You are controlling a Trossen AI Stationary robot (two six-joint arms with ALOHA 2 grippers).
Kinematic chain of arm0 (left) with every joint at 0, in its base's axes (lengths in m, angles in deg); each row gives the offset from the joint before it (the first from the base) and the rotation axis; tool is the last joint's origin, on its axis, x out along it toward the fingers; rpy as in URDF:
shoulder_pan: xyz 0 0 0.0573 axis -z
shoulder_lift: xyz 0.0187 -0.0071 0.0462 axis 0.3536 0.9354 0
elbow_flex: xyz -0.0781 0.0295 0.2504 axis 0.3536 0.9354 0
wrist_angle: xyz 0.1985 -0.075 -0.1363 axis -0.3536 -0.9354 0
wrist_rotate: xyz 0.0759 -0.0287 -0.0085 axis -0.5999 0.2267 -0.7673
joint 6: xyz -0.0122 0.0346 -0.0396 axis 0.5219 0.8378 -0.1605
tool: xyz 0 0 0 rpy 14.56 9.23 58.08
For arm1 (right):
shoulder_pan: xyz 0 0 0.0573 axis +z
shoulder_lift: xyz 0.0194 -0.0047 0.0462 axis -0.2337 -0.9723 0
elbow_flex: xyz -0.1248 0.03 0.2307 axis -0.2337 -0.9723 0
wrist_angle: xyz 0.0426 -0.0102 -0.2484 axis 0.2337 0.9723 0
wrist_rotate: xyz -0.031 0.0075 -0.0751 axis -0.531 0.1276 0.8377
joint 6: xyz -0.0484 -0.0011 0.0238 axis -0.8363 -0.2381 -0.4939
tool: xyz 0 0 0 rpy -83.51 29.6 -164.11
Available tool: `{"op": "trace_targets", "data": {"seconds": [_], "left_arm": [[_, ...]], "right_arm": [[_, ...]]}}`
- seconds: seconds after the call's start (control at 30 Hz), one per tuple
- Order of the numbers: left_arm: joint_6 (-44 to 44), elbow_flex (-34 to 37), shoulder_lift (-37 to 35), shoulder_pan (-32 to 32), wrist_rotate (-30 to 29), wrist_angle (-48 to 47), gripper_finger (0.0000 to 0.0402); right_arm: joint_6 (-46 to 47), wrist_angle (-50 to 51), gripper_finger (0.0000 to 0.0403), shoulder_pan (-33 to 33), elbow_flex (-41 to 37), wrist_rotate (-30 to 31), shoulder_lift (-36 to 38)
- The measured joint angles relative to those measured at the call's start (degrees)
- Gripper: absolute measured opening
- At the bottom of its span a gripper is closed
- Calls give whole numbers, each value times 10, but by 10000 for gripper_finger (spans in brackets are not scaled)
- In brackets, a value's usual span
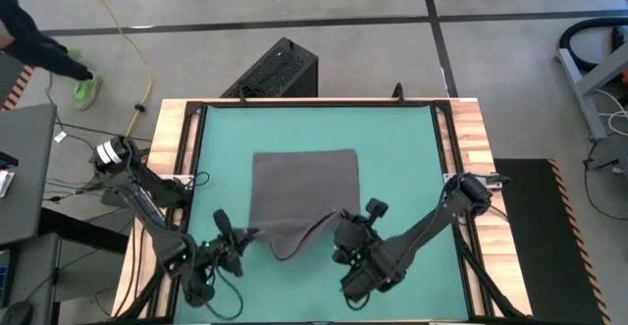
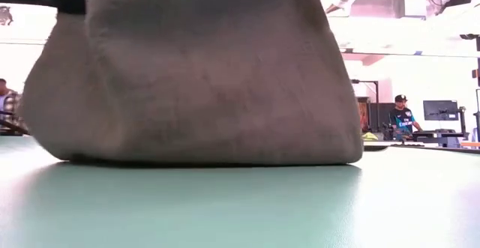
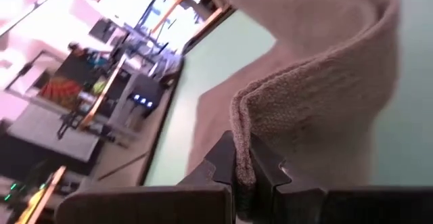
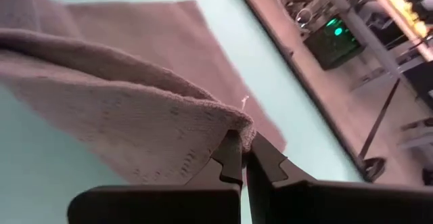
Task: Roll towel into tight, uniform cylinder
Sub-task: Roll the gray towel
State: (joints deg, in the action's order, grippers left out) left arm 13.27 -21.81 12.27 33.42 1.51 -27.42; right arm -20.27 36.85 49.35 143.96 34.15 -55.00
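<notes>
The dark grey towel (image 1: 304,192) lies on the green mat (image 1: 412,168); its far part rests flat, its near edge is raised off the mat. My left gripper (image 1: 245,235) is shut on the towel's near left corner. My right gripper (image 1: 343,222) is shut on the near right corner. In the low view the raised towel (image 2: 202,76) fills most of the picture, sagging onto the mat between the two grippers. My left gripper pinches the towel's near left corner (image 3: 243,139) between its two fingers, at their free ends, coming from the near left. The corner is lifted clear of the mat. My right gripper pinches the towel's near right corner (image 4: 233,126) between its two fingers, at their free ends, coming from the near right. The corner is lifted clear; the cloth hangs slack toward the mat.
A black box (image 1: 280,70) stands on the floor beyond the table's far edge. The wooden table frame (image 1: 466,138) borders the mat. Bare mat lies left and right of the towel. People show in the room behind the table (image 2: 403,113).
</notes>
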Motion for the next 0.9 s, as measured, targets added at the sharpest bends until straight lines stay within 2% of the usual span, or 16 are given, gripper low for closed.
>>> {"op": "trace_targets", "data": {"seconds": [0.13, 0.3, 0.5, 0.67, 0.9], "left_arm": [[-5, 0, -32, -46, 4, -47, 0], [-66, 0, -49, -107, 49, -109, 0], [-101, 0, -49, -154, 70, -146, 0], [-110, 0, -49, -184, 95, -170, 0], [-136, 1, -49, -243, 132, -204, 0]], "right_arm": [[-42, 0, 17, -27, 0, 1, 22], [-57, 0, 17, -69, -21, -33, 29], [-53, 1, 17, -117, -82, -101, 29], [-61, 1, 17, -145, -121, -98, 29], [-87, 0, 17, -179, -130, -100, 28]]}}
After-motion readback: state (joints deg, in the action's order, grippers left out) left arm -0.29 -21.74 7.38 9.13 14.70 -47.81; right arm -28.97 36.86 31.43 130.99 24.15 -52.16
